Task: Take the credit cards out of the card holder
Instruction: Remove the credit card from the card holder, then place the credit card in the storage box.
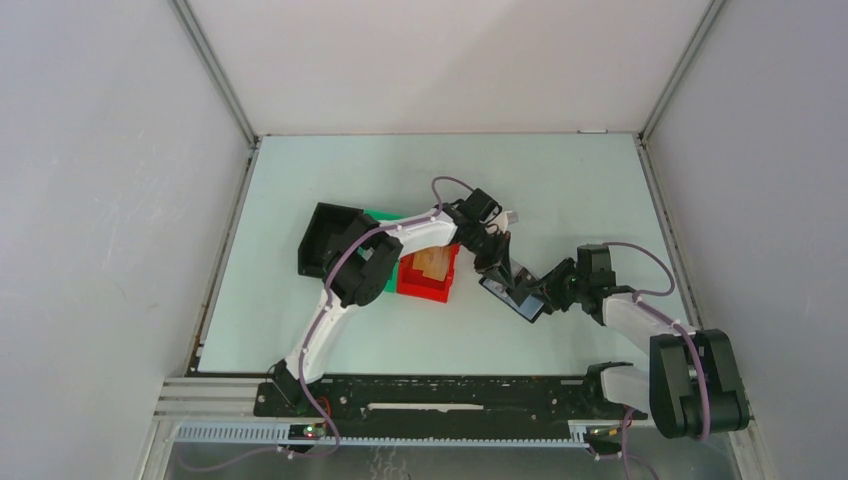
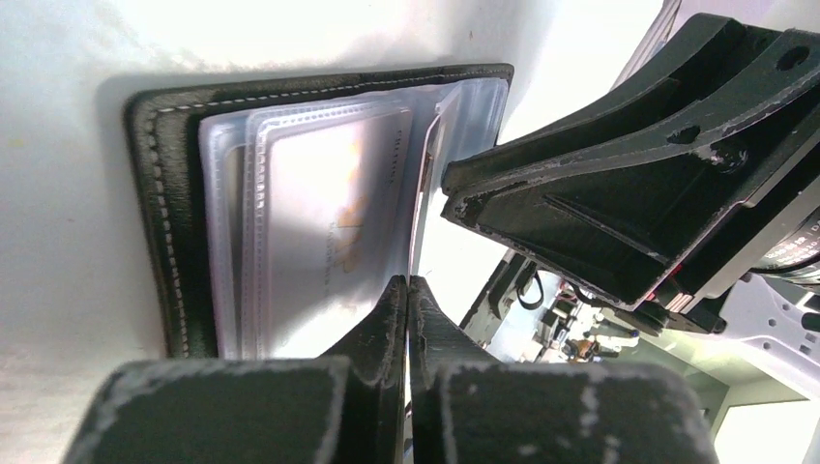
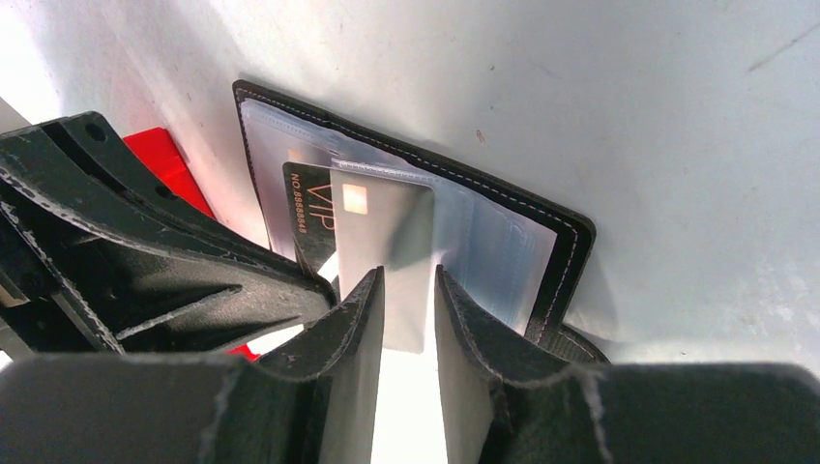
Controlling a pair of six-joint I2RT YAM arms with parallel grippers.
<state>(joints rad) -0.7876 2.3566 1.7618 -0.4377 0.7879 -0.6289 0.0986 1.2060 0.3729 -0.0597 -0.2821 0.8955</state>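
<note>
Left wrist view: left gripper (image 2: 407, 286) clenched, fingers pressed together w/ no gap, tips at the lower edge of the wallet's clear sleeves. Can't tell if a sleeve or card edge is pinched btwn them. Wallet (image 2: 160, 251) lies open and flat on the table. It's black leather w/ white stitching and a stack of clear plastic sleeves inside. Pale shiny credit cards (image 2: 324, 203) sit in the sleeves.

Right wrist view: right gripper (image 3: 406, 278) released, fingers apart w/ a clear gap, tips over the wallet. From the left wrist cam, one of its fingers touches the sleeves near the fold. Silver card (image 3: 382, 217) w/ a small bright square sticks partway out of its sleeve. Its lower end shows in that gap, flat face up, not clamped. Black card (image 3: 307, 217) marked VIP sits just beside it, partly under it, lower part hidden by the left gripper's finger.

Top view: wallet is right of the table's (image 1: 400, 170) middle, nearer the near edge, btwn both grippers. Red bin (image 1: 425, 285) is near it on the left, black bin (image 1: 322, 240) further left.
</note>
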